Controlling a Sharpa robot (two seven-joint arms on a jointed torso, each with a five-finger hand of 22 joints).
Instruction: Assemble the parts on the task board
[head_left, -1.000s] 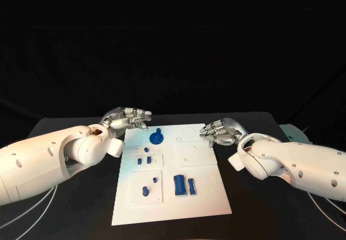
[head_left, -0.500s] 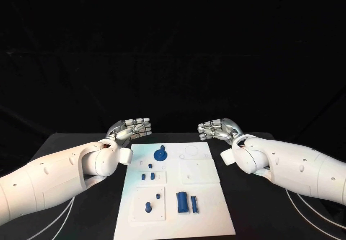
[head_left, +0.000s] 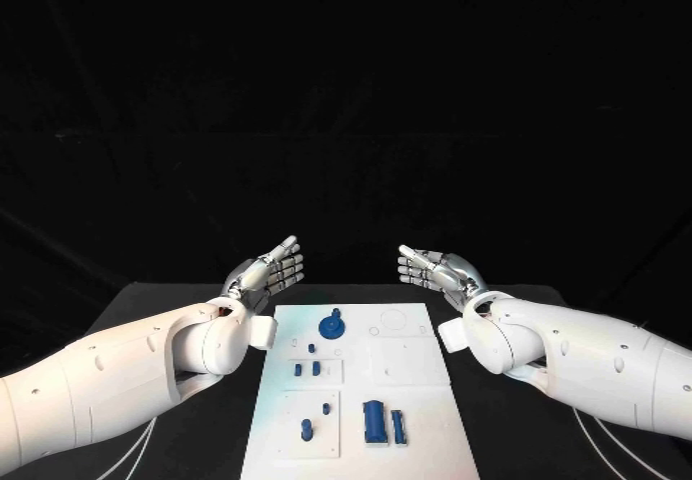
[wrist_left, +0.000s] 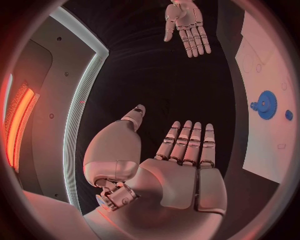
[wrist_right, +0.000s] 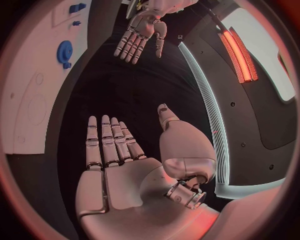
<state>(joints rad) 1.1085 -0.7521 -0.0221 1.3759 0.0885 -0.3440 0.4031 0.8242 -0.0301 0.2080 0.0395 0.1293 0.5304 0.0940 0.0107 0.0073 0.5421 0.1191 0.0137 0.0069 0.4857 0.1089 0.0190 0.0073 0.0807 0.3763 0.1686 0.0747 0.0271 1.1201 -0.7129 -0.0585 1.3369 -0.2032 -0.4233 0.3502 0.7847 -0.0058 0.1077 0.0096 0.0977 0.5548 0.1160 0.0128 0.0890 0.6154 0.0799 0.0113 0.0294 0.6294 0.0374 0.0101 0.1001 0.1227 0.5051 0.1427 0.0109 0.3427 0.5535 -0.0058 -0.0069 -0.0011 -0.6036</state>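
The white task board (head_left: 418, 400) lies in the middle of the black table. A blue gear with a stem (head_left: 333, 326) stands near its far end, also seen as the gear (wrist_left: 266, 104) and the gear (wrist_right: 64, 52). Small blue pegs (head_left: 306, 369) sit mid-board, a blue peg (head_left: 307, 429) lies nearer, and two blue blocks (head_left: 384, 422) lie near the front. My left hand (head_left: 270, 269) is raised beyond the board's far left corner, fingers stretched flat, holding nothing. My right hand (head_left: 430, 268) is raised beyond the far right corner, fingers also extended and empty. The left hand (wrist_left: 175, 165) and the right hand (wrist_right: 125, 160) show flat palms.
My white forearms (head_left: 130, 370) flank the board on both sides. The black table (head_left: 216, 430) stretches around the board. In each wrist view the opposite hand (wrist_left: 185, 25) hangs in the air with spread fingers.
Both hands have uncurled from loose fists to flat, extended fingers and risen above the far end of the board. The camera has tilted, shifting the whole picture.
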